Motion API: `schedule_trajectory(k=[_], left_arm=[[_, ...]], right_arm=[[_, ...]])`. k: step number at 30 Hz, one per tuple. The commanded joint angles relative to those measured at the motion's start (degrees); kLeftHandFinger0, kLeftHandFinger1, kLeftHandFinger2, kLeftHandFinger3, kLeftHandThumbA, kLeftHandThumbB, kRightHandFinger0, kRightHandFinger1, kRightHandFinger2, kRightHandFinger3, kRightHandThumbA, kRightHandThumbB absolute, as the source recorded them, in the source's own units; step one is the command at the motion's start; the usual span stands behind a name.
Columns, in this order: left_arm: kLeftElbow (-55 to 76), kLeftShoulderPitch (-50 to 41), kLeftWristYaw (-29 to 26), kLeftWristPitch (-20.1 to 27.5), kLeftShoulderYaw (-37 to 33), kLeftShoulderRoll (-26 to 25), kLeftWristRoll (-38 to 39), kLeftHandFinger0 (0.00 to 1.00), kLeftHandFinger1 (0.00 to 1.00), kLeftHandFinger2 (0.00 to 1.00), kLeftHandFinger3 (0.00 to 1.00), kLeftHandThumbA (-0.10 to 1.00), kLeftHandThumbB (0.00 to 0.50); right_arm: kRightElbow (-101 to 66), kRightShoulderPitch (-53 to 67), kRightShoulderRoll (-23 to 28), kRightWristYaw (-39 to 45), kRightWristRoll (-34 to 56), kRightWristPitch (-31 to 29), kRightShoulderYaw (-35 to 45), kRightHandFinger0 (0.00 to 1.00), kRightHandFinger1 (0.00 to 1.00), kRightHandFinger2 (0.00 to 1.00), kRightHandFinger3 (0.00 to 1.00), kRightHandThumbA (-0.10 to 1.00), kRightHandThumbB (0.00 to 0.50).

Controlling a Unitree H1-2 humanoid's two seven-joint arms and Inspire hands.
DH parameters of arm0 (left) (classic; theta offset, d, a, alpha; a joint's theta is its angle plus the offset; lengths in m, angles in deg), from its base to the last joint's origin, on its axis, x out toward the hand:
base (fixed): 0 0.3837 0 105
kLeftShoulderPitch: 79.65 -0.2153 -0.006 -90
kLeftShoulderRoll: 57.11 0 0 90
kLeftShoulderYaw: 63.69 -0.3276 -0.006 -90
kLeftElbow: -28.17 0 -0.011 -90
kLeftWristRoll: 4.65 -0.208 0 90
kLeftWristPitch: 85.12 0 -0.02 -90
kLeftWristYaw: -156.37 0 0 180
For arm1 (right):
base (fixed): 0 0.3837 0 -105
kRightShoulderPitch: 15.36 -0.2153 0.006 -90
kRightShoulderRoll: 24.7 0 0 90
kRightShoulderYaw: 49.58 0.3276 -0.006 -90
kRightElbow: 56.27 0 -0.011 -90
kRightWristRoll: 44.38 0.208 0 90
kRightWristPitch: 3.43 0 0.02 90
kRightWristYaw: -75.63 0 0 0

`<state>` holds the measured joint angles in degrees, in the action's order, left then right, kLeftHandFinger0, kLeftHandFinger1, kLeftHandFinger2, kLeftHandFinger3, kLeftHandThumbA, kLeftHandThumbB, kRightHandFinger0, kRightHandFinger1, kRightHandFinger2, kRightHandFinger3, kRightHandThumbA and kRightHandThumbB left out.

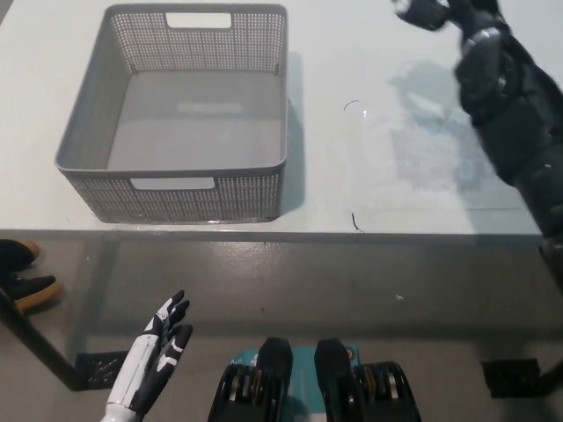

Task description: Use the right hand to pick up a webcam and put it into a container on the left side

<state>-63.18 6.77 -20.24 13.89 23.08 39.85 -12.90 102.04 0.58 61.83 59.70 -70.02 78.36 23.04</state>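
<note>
Right hand (440, 12): closed round webcam (420, 12), raised clear of table (422, 176) for carrying to bin (92, 145). Left hand (163, 338): open, empty, idle below the table edge.

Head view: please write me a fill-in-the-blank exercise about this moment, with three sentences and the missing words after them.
1. The grey basket on the white table has ____ inside it.
2. The black right robot hand is at the top right of the picture and holds the ____.
3. The white left robot hand rests low at the picture's left, in front of the table's edge, with its fingers ____.

Missing words: nothing; webcam; apart
</note>
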Motion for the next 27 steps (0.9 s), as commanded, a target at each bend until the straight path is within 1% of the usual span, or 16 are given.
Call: schedule_trajectory(k=[1,3,6,8,10,11,12,15,17,18,19,21,22,23,25,27], left_arm=[[0.71,-0.93,-0.16,1.45,-0.08,-0.39,-0.29,1.0,1.0,1.0,1.0,0.91,0.05],[0.85,-1.29,-0.1,1.2,-0.23,-0.09,-0.17,1.0,1.0,1.0,1.0,0.93,0.065],[1.25,-1.5,-0.04,0.51,-0.56,0.33,-0.29,1.0,1.0,1.0,1.0,0.95,0.073],[1.26,-1.62,-0.04,0.49,-0.67,0.72,0.04,1.0,1.0,1.0,1.0,0.99,0.106],[1.43,-1.74,-0.01,0.61,-0.69,0.72,0.04,1.0,1.0,1.0,1.0,1.0,0.143],[1.44,-1.74,-0.01,0.67,-0.7,0.73,0.01,1.0,1.0,1.0,1.0,1.0,0.143],[1.42,-1.77,0.02,0.89,-0.75,0.79,0.06,1.0,1.0,1.0,1.0,1.0,0.147],[1.6,-1.95,0.32,0.99,-1.04,0.77,0.1,1.0,1.0,1.0,1.0,1.0,0.145],[1.1,-1.73,0.53,1.59,-1.28,0.78,0.35,1.0,1.0,1.0,1.0,1.0,0.14],[1.1,-1.77,0.48,1.6,-1.35,0.73,0.2,1.0,1.0,1.0,1.0,1.0,0.141],[1.14,-1.79,0.45,1.47,-1.37,0.72,0.19,1.0,1.0,1.0,1.0,1.0,0.143],[1.25,-1.74,0.46,1.38,-1.37,0.58,0.19,1.0,1.0,1.0,1.0,1.0,0.149],[1.37,-1.76,0.53,1.25,-1.38,0.48,0.29,1.0,1.0,1.0,1.0,1.0,0.162],[1.58,-1.81,0.56,1.01,-1.38,0.45,0.28,1.0,1.0,1.0,1.0,1.0,0.169],[1.65,-1.79,0.7,0.74,-1.41,0.36,0.44,1.0,1.0,1.0,1.0,1.0,0.174],[1.42,-1.32,0.79,0.76,-1.49,0.26,0.37,1.0,1.0,1.0,1.0,1.0,0.162]], right_arm=[[-4.87,-5.72,-4.17,-1.05,0.85,-1.51,0.71,0.0,0.35,0.76,0.78,-0.1,0.229],[-5.31,-6.41,-6.52,-1.37,0.25,-0.79,0.21,0.0,0.33,0.77,0.76,-0.1,0.23],[-4.58,-7.45,-9.61,-1.56,-0.16,-1.11,-0.21,0.0,0.27,0.65,0.6,-0.1,0.254],[-3.36,-8.12,-12.58,-2.26,-0.92,-1.27,-0.96,0.0,0.28,0.66,0.58,-0.1,0.231],[-2.12,-8.62,-14.79,-3.0,-1.38,-1.37,-1.49,0.0,0.25,0.65,0.55,-0.1,0.241],[-1.74,-8.75,-15.22,-3.22,-1.48,-1.51,-1.61,0.0,0.26,0.66,0.56,-0.1,0.243],[-1.06,-9.03,-16.52,-2.58,-1.15,-1.63,-1.68,0.0,0.27,0.71,0.62,-0.1,0.218],[1.66,-9.39,-19.15,-3.31,-0.42,-2.59,-1.6,0.02,0.38,0.82,0.72,-0.1,0.215],[3.65,-9.11,-20.4,-5.76,-1.44,-3.82,-2.51,0.0,0.35,0.74,0.66,-0.1,0.214],[4.72,-8.91,-20.97,-6.95,-2.29,-3.79,-3.41,0.03,0.34,0.72,0.62,-0.1,0.232],[5.3,-8.71,-21.36,-7.07,-2.21,-3.88,-3.58,0.0,0.31,0.69,0.62,-0.1,0.226],[6.49,-8.68,-22.15,-5.22,-1.11,-3.0,-3.22,0.0,0.38,0.84,0.75,-0.1,0.189],[7.27,-8.42,-22.61,-5.53,-1.25,-3.13,-3.53,0.0,0.39,0.86,0.77,-0.1,0.2],[7.62,-8.04,-22.88,-5.81,-1.33,-3.39,-3.66,0.0,0.4,0.88,0.78,-0.1,0.202],[8.36,-7.32,-23.38,-5.18,-1.16,-2.97,-3.79,0.0,0.37,0.86,0.75,-0.1,0.158],[8.77,-6.85,-23.27,-4.89,-1.35,-2.87,-4.1,0.0,0.4,0.89,0.77,-0.1,0.167]])
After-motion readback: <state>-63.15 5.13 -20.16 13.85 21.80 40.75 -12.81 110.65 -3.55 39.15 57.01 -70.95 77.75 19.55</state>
